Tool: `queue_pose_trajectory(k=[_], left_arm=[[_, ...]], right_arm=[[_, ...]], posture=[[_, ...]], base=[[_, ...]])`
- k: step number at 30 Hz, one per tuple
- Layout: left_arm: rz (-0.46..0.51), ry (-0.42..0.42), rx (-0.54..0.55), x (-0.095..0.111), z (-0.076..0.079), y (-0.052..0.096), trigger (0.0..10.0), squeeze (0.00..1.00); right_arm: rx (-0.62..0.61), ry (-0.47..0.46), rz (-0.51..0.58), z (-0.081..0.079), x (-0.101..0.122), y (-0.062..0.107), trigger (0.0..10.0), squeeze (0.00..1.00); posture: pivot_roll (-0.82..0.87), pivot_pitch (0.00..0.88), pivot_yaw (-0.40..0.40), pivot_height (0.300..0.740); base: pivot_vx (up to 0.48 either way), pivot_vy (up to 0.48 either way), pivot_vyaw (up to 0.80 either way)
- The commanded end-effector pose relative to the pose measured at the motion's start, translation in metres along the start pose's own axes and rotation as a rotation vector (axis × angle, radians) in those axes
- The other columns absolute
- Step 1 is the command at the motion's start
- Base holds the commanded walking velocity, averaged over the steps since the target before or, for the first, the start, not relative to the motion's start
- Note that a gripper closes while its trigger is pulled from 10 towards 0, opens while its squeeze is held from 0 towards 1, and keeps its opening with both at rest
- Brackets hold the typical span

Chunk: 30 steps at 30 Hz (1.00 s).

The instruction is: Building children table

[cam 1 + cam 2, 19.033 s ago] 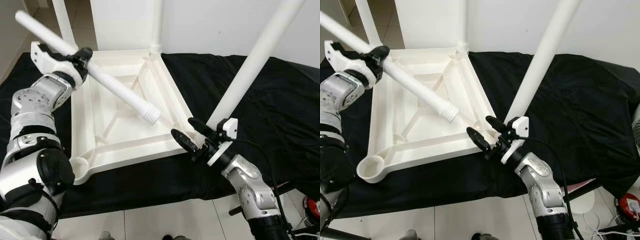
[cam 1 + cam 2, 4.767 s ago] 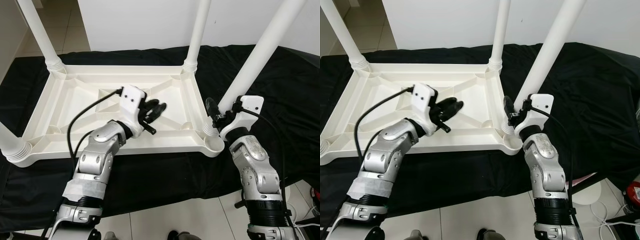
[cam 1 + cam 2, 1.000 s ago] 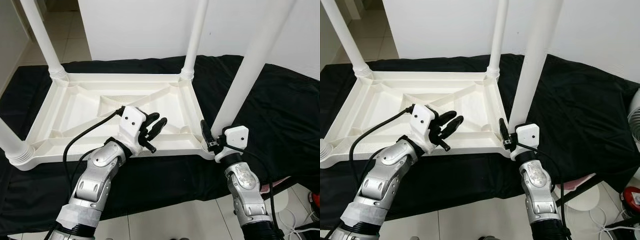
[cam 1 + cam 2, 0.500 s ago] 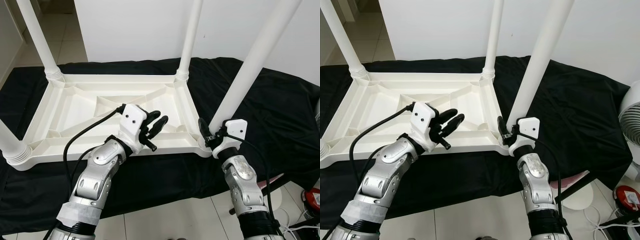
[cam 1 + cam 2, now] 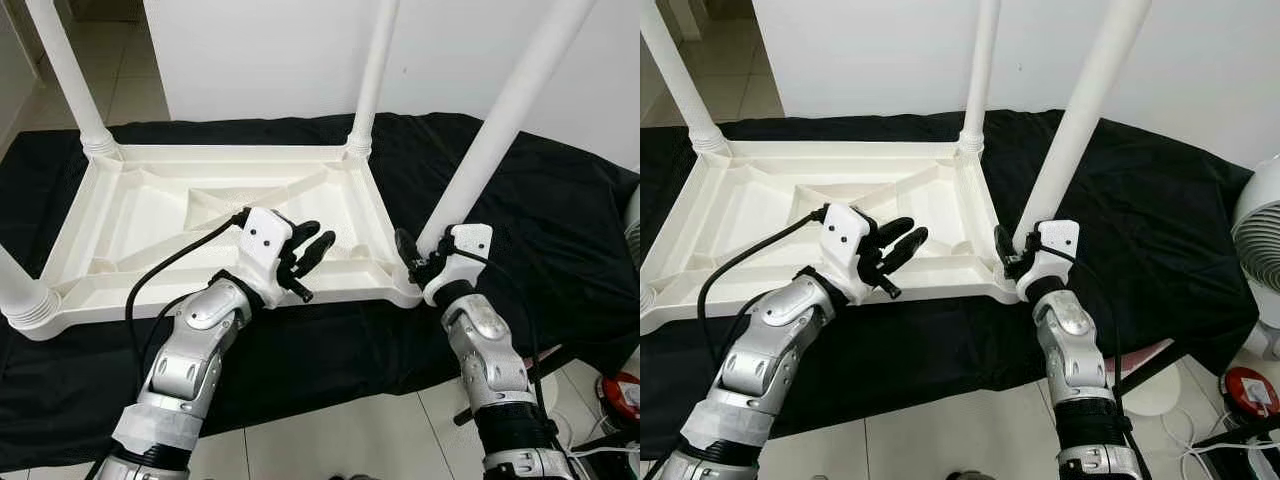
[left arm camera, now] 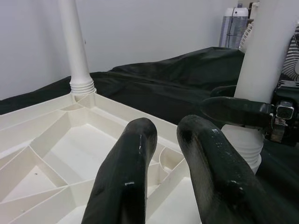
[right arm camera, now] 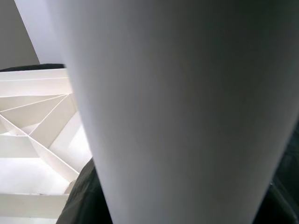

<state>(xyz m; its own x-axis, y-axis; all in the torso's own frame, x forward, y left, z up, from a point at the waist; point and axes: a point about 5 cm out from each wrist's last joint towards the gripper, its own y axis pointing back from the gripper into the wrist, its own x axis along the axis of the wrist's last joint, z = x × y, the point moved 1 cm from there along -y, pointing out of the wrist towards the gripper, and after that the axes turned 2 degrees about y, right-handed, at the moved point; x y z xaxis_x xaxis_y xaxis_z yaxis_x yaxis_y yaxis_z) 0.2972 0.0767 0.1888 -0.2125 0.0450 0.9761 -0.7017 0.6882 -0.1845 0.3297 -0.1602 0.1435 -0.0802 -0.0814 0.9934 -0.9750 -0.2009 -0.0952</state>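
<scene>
Gripping, right claw (image 5: 412,262): black fingers pinched around base of near-right white leg (image 5: 505,115), right at threaded collar where leg meets tabletop corner; right wrist view mostly blank white leg up close (image 7: 177,107).
Left claw (image 5: 308,247): raised over tabletop underside, fingers (image 6: 124,177) slightly parted, nothing between them, pointing toward right claw and held leg; cannot tell if touching plastic below.
Tabletop (image 5: 150,215): white plastic, upside down, ribbed underside up, directly beneath left claw, near-right corner at right claw.
Far-right leg (image 5: 375,70): upright in its corner socket, beyond left claw, well apart from right claw.
Far-left leg (image 5: 65,75): upright in far-left corner, well apart from both claws.
Near-left leg (image 5: 18,290): ribbed collar and base visible at corner, far to left of left claw.
Black cloth (image 5: 560,220): draped surface under tabletop, spread wide to right of right claw.
Fan (image 5: 1255,240): white, at about table height, right of right arm.
Floor (image 5: 940,440): pale tiles below both arms.
</scene>
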Motion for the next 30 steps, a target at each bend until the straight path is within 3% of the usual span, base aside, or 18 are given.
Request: queue_pose_trajectory(k=[1, 5, 10, 13, 16, 21, 26, 27, 30], left_arm=[[0.012, 0.008, 0.013, 0.003, -0.001, -0.001, 10.0, 0.0], [0.014, 0.009, 0.012, 0.004, 0.0, -0.001, 10.0, 0.0], [0.011, 0.009, 0.005, 0.002, 0.002, -0.002, 10.0, 0.0], [0.009, 0.008, -0.005, 0.002, 0.004, -0.003, 10.0, 0.0], [0.009, 0.007, -0.008, 0.001, 0.005, -0.004, 10.0, 0.0], [0.008, 0.007, -0.013, 0.001, 0.006, -0.004, 10.0, 0.0], [0.007, 0.009, -0.02, 0.001, 0.008, -0.004, 10.0, 0.0], [0.007, 0.009, -0.02, 0.001, 0.008, -0.004, 10.0, 0.0], [0.005, 0.012, -0.024, 0.0, 0.009, -0.003, 10.0, 0.0]], right_arm=[[-0.03, -0.079, -0.169, 0.002, -0.035, 0.008, 10.0, 0.0], [-0.028, -0.017, -0.137, 0.0, -0.033, 0.009, 10.0, 0.0], [-0.072, -0.007, -0.091, -0.008, -0.029, 0.01, 10.0, 0.0], [-0.261, -0.05, -0.07, -0.019, -0.024, 0.005, 10.0, 0.0], [-0.333, -0.108, -0.053, -0.027, -0.021, 0.004, 10.0, 0.0], [-0.317, -0.193, -0.017, -0.043, -0.012, -0.002, 10.0, 0.0], [-0.259, -0.175, 0.069, -0.045, 0.002, -0.003, 10.0, 0.0], [-0.259, -0.165, 0.098, -0.043, 0.005, -0.002, 10.0, 1.0], [-0.254, -0.153, 0.144, -0.039, 0.012, -0.001, 10.0, 1.0]], posture=[[0.06, 0.081, -0.034, 0.74], [0.05, 0.08, -0.038, 0.74], [0.05, 0.079, -0.039, 0.74], [0.05, 0.07, -0.045, 0.74], [0.06, 0.066, -0.048, 0.74], [0.06, 0.057, -0.053, 0.74], [0.07, 0.051, -0.06, 0.74], [0.07, 0.051, -0.06, 0.74], [0.06, 0.044, -0.059, 0.74]], base=[[0.0, 0.0, 0.0], [0.0, 0.0, 0.0], [0.0, 0.0, 0.0], [0.0, 0.0, 0.0], [0.0, 0.0, 0.0], [0.0, 0.0, 0.0], [0.0, 0.0, 0.0], [0.0, 0.0, 0.0], [0.0, 0.0, 0.0]])
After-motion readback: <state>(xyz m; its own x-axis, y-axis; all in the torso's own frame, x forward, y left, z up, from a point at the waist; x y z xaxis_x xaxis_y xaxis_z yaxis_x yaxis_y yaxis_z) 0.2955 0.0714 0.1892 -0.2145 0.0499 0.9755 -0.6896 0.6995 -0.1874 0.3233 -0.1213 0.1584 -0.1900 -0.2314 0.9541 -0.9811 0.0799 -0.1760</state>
